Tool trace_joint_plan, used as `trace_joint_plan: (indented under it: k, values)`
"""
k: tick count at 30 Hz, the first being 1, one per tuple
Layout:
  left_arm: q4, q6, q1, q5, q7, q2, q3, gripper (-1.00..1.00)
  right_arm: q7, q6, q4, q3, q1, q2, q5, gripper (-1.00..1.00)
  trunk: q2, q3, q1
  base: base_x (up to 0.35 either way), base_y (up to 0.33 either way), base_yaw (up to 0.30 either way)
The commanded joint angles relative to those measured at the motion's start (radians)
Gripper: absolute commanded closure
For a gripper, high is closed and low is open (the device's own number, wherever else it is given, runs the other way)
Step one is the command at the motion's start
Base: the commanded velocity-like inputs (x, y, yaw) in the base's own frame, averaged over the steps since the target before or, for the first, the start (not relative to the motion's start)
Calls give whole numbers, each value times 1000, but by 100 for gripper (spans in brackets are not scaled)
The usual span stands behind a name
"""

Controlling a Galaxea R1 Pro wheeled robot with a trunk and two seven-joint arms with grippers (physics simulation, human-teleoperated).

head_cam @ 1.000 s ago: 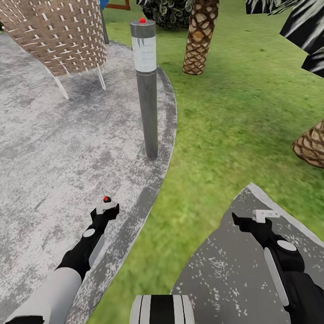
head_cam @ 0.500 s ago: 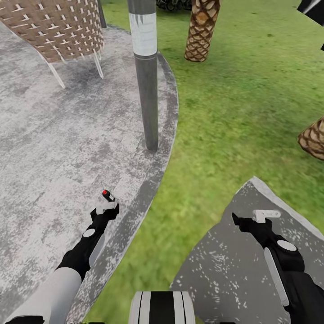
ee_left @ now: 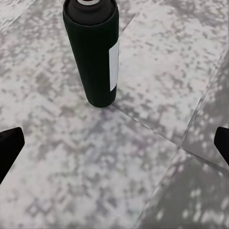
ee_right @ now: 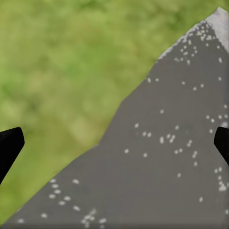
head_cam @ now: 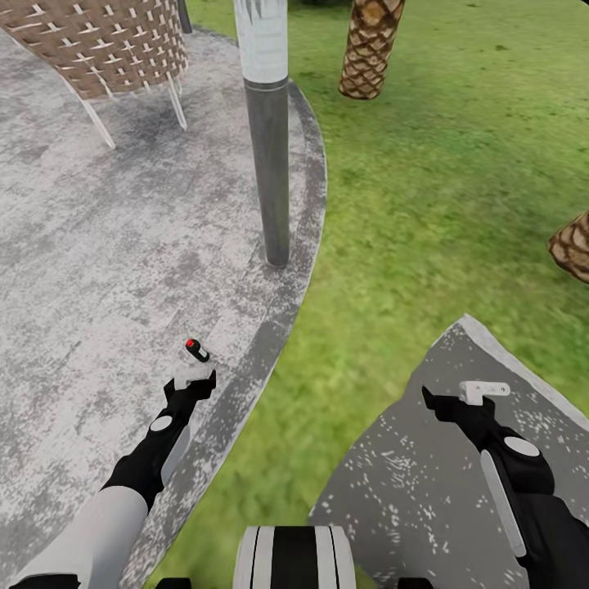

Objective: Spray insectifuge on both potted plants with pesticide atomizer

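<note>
- One pesticide atomizer (head_cam: 196,350) stands on the grey paving (head_cam: 98,270), just ahead of the left gripper (head_cam: 195,378) in the head view. Its red button top shows above a dark body.
- From the left wrist view, the pesticide atomizer (ee_left: 94,52) is a dark cylinder standing upright, its long axis vertical, with a white label on one side. Which way its nozzle points cannot be told.
- One wicker chair (head_cam: 106,41) sits at the far left of the paving, on thin white legs.
- One tall grey bollard (head_cam: 268,131) rises from the paving near its curved edge, with a white band high on the post.
- Two palm trunks show on the lawn (head_cam: 425,188): one palm trunk (head_cam: 368,49) far ahead, a second (head_cam: 571,245) at the right edge.
- One stepping stone (head_cam: 425,483), dark grey and speckled, lies under the right gripper (head_cam: 462,397).
- Left gripper: its jaws are spread wide in the wrist view, with the bottle between and beyond them, untouched.
- Right gripper: its jaws are likewise spread wide and hold nothing, over the stone's edge and grass.
</note>
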Motion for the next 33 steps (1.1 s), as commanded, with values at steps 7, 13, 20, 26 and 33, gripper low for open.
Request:
trace_joint_plan:
  k: [7, 13, 20, 26, 33]
  values:
    - [1, -3, 0, 8, 2, 0, -1, -100, 4, 5, -2, -1, 0, -1, -3, -100, 0, -7, 0, 0, 0, 1]
    - [1, -3, 0, 8, 2, 0, -1, -100, 4, 5, -3, -1, 0, -1, -3, -100, 0, -10, 0, 85, 18, 0]
    - [1, -3, 0, 8, 2, 0, -2, -100, 4, 5, -3, -1, 0, -1, -3, -100, 0, -10, 0, 81, 20, 0]
    - [1, -3, 0, 8, 2, 0, -2, -100, 4, 5, -3, -1, 0, -1, -3, -100, 0, -10, 0, 14, 4, 0]
    - [1, -2, 0, 8, 2, -1, -2, -100, 4, 5, -3, -1, 0, 0, -3, -100, 0, -10, 0, 61, 59, 0]
